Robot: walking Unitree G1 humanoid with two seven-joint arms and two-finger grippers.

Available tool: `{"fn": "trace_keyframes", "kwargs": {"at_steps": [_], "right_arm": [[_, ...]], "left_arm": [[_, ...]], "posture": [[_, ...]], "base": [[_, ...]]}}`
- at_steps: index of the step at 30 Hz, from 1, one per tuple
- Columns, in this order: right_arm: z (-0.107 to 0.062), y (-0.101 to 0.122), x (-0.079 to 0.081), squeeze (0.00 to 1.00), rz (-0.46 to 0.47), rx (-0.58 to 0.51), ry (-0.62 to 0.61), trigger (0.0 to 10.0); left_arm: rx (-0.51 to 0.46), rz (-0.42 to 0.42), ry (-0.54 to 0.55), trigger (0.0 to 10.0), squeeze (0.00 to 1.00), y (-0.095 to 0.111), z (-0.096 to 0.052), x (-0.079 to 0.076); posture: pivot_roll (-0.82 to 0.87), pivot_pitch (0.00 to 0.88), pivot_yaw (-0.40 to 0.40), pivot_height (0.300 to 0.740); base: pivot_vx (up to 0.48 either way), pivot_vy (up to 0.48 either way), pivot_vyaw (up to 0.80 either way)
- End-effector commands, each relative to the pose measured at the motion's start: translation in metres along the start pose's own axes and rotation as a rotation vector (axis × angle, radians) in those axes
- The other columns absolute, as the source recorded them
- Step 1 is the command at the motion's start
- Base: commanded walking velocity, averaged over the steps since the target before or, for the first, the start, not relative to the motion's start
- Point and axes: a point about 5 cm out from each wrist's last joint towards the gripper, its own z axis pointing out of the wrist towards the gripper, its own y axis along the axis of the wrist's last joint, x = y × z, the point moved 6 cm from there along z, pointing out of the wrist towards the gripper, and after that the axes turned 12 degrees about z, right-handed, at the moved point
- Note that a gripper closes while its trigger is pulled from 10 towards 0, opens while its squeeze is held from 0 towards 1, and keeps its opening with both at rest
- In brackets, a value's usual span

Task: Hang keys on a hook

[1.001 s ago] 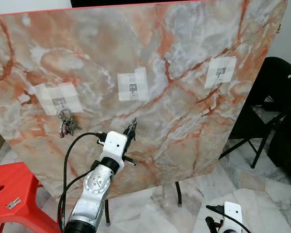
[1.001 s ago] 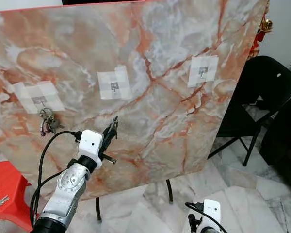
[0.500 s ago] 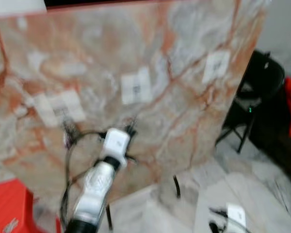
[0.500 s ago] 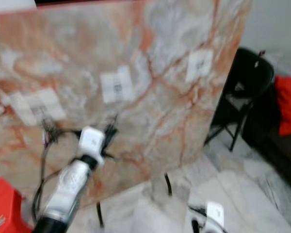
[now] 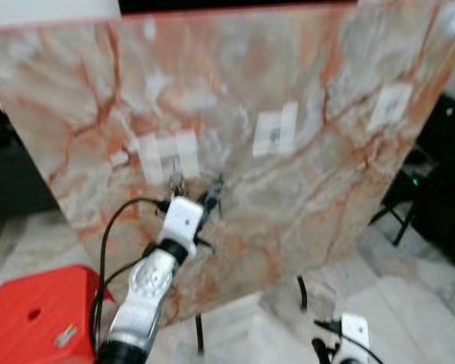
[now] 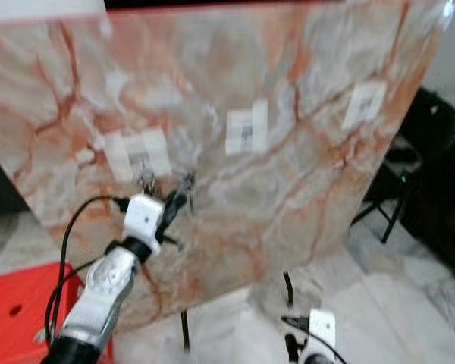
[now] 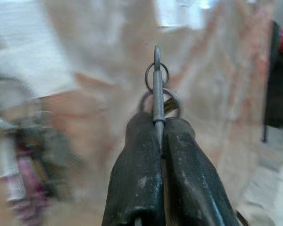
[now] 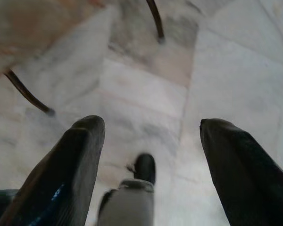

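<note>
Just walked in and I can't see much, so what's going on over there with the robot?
The robot's left gripper is pinched shut on a key with rings, held up in front of a leaning marble-patterned board. Taped white patches mark spots on the board, and another bunch of keys seems to hang at the leftmost one. The right gripper hangs open over the floor.

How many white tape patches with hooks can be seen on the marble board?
3. One patch is just above the left gripper, one is near the marble board's middle, and one is near its right edge. The frames are blurred, so the hooks are hard to see.
</note>
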Motion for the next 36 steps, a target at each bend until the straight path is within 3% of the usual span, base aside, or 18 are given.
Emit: {"fn": "trace_keyframes", "kwargs": {"at_steps": [1,4,12,21,25,32,36], "right_arm": [[0.000,0.005,-0.001,0.00,0.000,-0.010,-0.002,10.0],[0.000,0.005,-0.001,0.00,-0.003,-0.010,-0.001,10.0],[0.000,0.005,-0.001,0.00,-0.004,-0.010,0.000,10.0],[0.000,0.005,0.000,0.00,-0.010,-0.007,0.003,10.0],[0.000,0.004,0.000,0.00,-0.008,-0.007,0.003,10.0],[0.000,0.004,0.001,0.00,-0.008,-0.006,0.004,10.0],[0.001,0.004,0.001,0.00,-0.006,-0.007,0.004,10.0]], "left_arm": [[-0.049,-0.001,-0.038,10.0,0.00,0.014,0.003,-0.008],[-0.057,0.017,-0.090,10.0,0.00,0.017,0.002,-0.016],[-0.063,0.035,-0.081,10.0,0.00,0.019,0.005,-0.016],[-0.100,0.047,-0.090,10.0,0.00,0.034,0.026,-0.018],[-0.091,0.048,-0.057,10.0,0.00,0.033,0.033,-0.015],[-0.067,0.049,-0.043,10.0,0.00,0.026,0.033,-0.014],[-0.064,0.066,-0.005,10.0,0.00,0.021,0.030,0.001]], "posture": [[0.04,0.000,-0.028,0.732],[0.04,0.000,-0.028,0.732],[0.04,0.000,-0.028,0.732],[0.03,0.000,-0.025,0.732],[0.03,0.000,-0.020,0.732],[0.04,0.000,-0.025,0.732],[0.04,0.000,-0.025,0.732]], "base": [[0.000,0.000,0.00],[0.000,0.000,0.00],[0.000,0.000,0.00],[0.000,0.000,0.00],[0.000,0.000,0.00],[0.000,0.000,0.00],[0.000,0.000,0.00]]}}
